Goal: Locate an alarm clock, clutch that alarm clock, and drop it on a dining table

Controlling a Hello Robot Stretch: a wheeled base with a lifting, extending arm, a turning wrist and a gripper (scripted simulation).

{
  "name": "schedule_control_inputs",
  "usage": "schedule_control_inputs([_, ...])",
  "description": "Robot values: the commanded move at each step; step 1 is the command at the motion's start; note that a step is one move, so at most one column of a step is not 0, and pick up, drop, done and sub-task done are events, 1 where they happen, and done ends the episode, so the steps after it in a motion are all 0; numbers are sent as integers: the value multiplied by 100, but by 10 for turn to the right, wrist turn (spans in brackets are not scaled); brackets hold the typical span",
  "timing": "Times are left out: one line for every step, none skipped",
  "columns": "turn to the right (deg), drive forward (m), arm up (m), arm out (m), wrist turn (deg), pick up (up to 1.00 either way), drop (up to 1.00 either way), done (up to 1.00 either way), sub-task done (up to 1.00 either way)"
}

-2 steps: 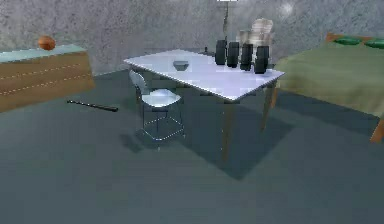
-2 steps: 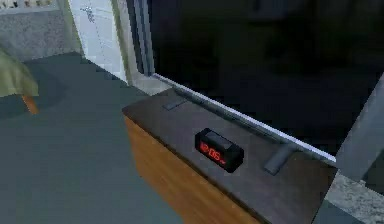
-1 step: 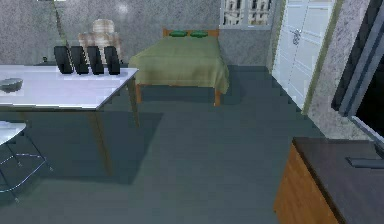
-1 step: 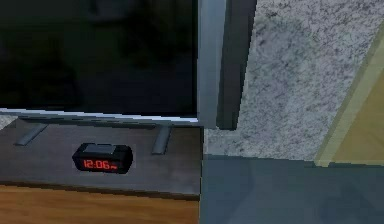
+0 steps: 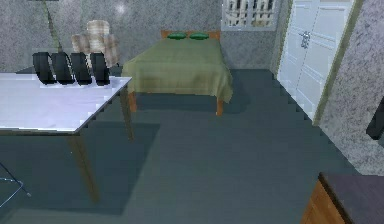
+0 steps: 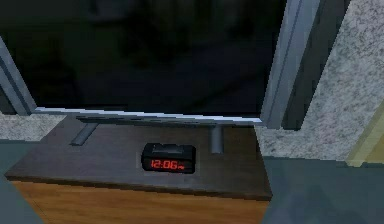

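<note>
A small black alarm clock (image 6: 166, 160) with red glowing digits lies on the dark wooden top of a low cabinet (image 6: 60, 165), in the lower middle of the arm side view. In the forward view a white dining table (image 5: 45, 105) with thin wooden legs stands at the left, with several dark objects (image 5: 70, 68) lined up on its far edge.
A large dark TV screen (image 6: 150, 55) on two grey feet stands behind the clock, against a speckled wall. In the forward view a green bed (image 5: 180, 65) stands at the back, an armchair (image 5: 97, 42) to its left, white double doors (image 5: 312, 50) at the right, and dark open floor between.
</note>
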Motion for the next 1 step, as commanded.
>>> schedule_control_inputs([0, 0, 50, 0, 0, 0, 0, 0, 0])
